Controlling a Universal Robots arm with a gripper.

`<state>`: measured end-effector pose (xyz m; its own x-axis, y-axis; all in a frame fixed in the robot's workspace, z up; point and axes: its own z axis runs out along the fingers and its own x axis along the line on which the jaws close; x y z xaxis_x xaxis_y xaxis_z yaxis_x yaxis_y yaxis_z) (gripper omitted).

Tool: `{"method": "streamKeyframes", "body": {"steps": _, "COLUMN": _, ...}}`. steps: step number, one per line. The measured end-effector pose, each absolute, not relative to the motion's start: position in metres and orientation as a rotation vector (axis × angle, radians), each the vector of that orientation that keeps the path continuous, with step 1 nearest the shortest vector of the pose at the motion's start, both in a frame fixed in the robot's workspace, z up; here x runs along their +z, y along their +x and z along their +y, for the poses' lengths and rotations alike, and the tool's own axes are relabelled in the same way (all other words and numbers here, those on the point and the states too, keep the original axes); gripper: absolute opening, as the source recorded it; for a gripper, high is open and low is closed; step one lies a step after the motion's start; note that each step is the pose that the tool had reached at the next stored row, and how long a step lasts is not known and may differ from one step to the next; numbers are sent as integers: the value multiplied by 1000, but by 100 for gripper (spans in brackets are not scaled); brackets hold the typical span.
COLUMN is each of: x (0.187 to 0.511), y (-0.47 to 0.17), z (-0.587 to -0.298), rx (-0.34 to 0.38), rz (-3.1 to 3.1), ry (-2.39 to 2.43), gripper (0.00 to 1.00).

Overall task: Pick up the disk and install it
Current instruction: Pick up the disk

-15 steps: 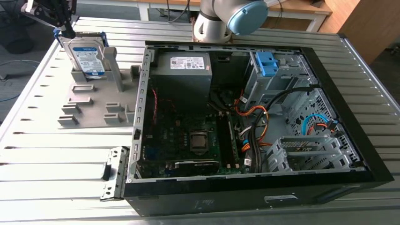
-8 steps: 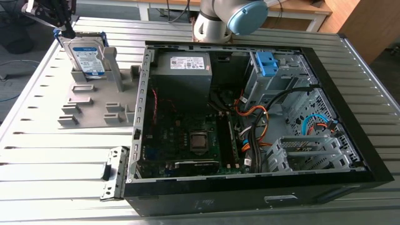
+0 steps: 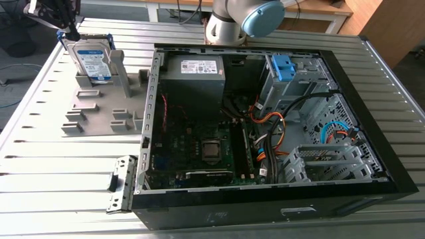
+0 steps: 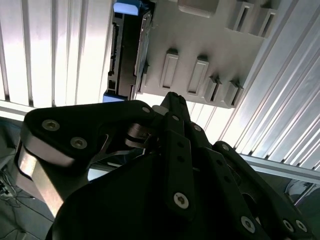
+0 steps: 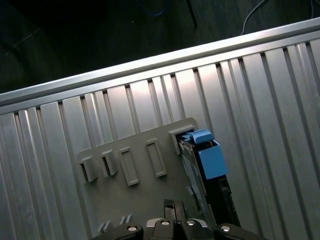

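**A:** In the exterior view, how far along is the work judged to be?

**B:** Barely begun. The disk [image 3: 93, 59] is seen standing on edge in a slot of the grey holder [image 3: 86, 117], at the holder's far corner. The gripper [image 3: 68, 30] is poised just above the holder, at the disk's top edge. Nothing is held, and the jaws are fully shut. The open computer case [image 3: 265, 211] is set just beside the holder, on the exterior view's right. Both the lift and the fitting are judged to be left.

**A:** And the surface and room there?

**B:** Holder and case are carried on a ribbed aluminium table [image 3: 59, 172]. Beyond the holder, the arm's base [image 3: 229, 25] and wooden furniture [image 3: 381, 25] are seen.

**A:** The second wrist view?

**B:** The gripper [image 4: 172, 100] is seen from behind, close over the holder [image 4: 200, 45]. The disk [image 4: 127, 55] is shown edge-on along the holder's side, its blue bracket [image 4: 125, 7] at the end. The table's ribs [image 4: 50, 50] are lit brightly around the holder.

**A:** The first wrist view?

**B:** The holder [image 5: 140, 200] is seen from above, with the disk [image 5: 192, 170] seated at its corner and the bracket [image 5: 210, 160] uppermost. The gripper [image 5: 175, 222] is hung near the holder's edge. Past the table [image 5: 260, 100], a dark floor [image 5: 75, 40] with cables [image 5: 252, 15] is made out.
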<state>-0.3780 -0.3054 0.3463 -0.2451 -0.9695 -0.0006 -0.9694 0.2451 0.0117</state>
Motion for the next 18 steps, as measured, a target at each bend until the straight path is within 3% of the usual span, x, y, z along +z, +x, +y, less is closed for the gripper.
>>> {"method": "streamKeyframes", "body": {"steps": 18, "x": 346, "y": -378, "z": -305, "rx": -10, "rz": -2414, "ry": 1996, "gripper": 11}}
